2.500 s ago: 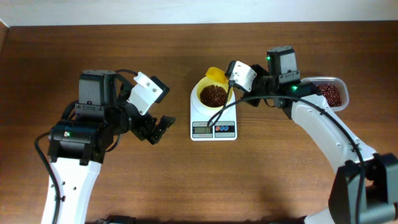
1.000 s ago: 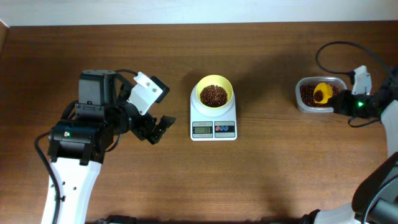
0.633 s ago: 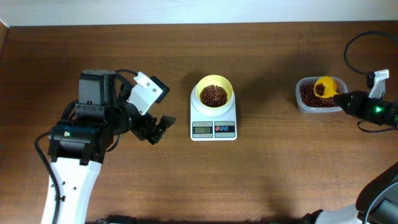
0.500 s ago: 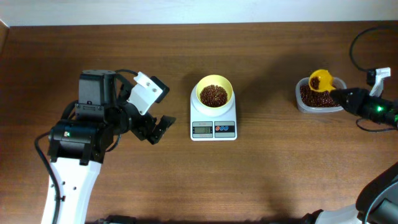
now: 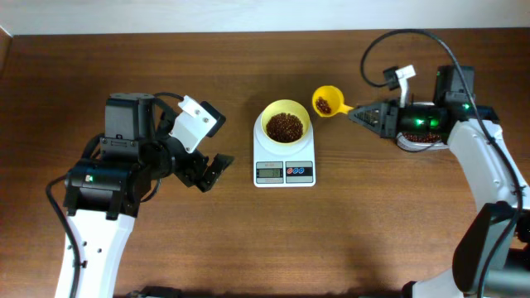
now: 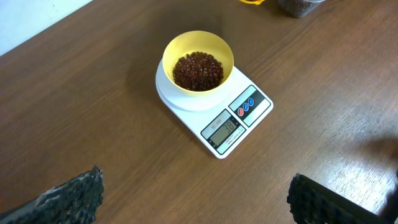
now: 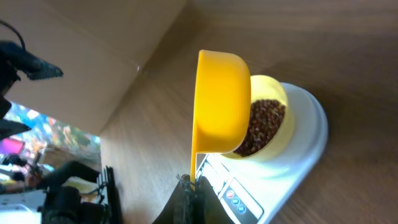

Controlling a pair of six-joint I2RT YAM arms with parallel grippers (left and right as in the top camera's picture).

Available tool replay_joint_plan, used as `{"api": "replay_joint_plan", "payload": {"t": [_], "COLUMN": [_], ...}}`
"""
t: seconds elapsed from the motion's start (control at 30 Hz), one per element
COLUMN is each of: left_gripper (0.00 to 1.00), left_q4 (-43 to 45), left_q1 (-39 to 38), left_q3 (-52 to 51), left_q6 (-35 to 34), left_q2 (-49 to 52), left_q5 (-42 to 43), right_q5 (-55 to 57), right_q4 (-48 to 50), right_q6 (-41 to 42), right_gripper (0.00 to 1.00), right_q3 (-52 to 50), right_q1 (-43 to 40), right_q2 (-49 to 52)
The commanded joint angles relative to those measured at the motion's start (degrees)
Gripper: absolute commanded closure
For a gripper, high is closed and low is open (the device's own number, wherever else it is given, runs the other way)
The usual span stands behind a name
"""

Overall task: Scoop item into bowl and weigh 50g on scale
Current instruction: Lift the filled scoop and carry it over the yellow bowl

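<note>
Clamped shut on a yellow scoop's (image 5: pixel 324 102) handle, the right gripper (image 5: pixel 361 113) is holding a few beans (image 5: pixel 325 105) just short of the part-filled bowl (image 5: pixel 267 117), which is sitting on the scale (image 5: pixel 284 171) ahead of its fingertips. More scooping likely remains. The left gripper (image 5: pixel 212 171) is idling wide open, empty.

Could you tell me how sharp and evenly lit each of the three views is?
Overhead: evenly lit and sharp throughout. Left wrist: bowl and scale crisp, its own fingers dark and soft at the bottom corners. Right wrist: scene tilted sideways, scoop close and bright, background at left blurred.
</note>
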Motion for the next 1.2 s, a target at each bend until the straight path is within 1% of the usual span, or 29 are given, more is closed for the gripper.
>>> {"api": "replay_joint_plan", "payload": {"t": [0.0, 0.13, 0.23, 0.27, 0.33, 0.37, 0.6, 1.17], "left_gripper": [0.01, 0.01, 0.01, 0.01, 0.01, 0.01, 0.01, 0.02], "left_q4": [0.09, 0.09, 0.09, 0.09, 0.09, 0.09, 0.09, 0.09], "left_q1": [0.22, 0.22, 0.22, 0.22, 0.22, 0.22, 0.22, 0.22], "left_q3": [1.01, 1.01, 1.01, 1.01, 1.01, 1.01, 1.01, 1.01], "left_q6": [0.92, 0.92, 0.92, 0.92, 0.92, 0.92, 0.9, 0.92], "left_q2": [-0.24, -0.24, -0.24, -0.24, -0.24, -0.22, -0.22, -0.22], "left_q5": [-0.26, -0.26, -0.26, -0.26, -0.26, -0.26, -0.24, -0.26], "right_q5": [-1.03, 6.84, 7.89, 7.89, 7.89, 7.89, 7.91, 9.75], "right_q4": [3.67, 7.63, 11.28, 11.85, 11.58, 11.58, 11.17, 11.19], "right_q6": [-0.39, -0.5, -0.74, -2.84, -6.29, -6.47, -7.08, -7.06], "right_gripper": [0.96, 0.96, 0.96, 0.96, 0.96, 0.96, 0.96, 0.96], "right_q3": [1.07, 1.07, 1.07, 1.07, 1.07, 1.07, -0.42, -0.46], "right_q1": [3.85, 7.8, 9.35, 9.7, 9.84, 9.84, 9.84, 9.84], "right_q2": [-0.46, -0.44, -0.44, -0.44, -0.39, -0.37, -0.35, -0.33]}}
